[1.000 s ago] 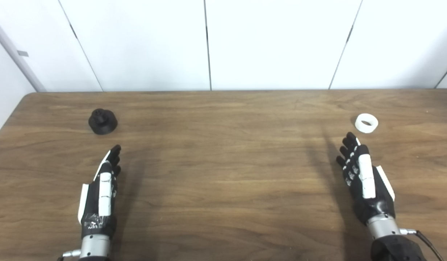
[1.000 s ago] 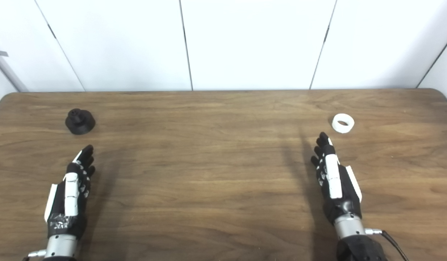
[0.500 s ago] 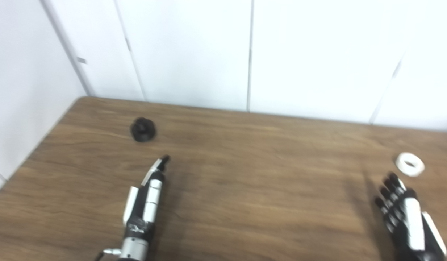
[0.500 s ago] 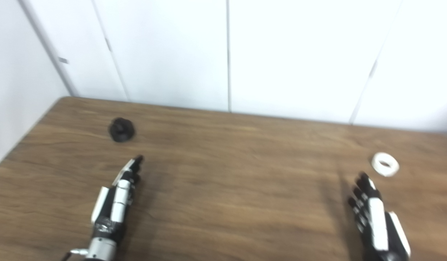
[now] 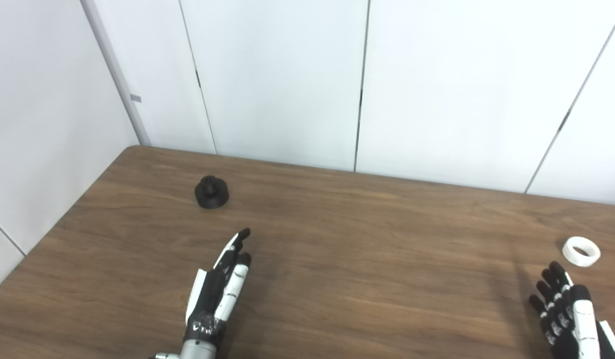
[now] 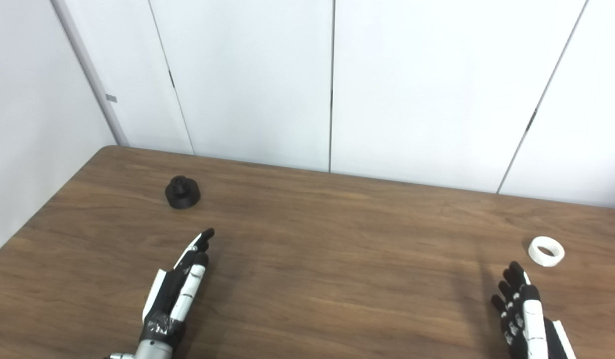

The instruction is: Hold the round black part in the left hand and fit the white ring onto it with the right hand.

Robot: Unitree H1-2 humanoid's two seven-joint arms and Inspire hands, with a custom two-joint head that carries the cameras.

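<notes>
Camera has swung left; both robot hands, left (image 5: pixel 219 289) and right (image 6: pixel 527 319), are held open and empty, so black part (image 5: pixel 212 192) could be knocked away if approached fast.

The left hand (image 5: pixel 219 291) is being held flat at lower centre-left, fingers extended and empty. The right hand (image 6: pixel 527 319) is being held likewise at the lower right corner, fingers spread.
</notes>
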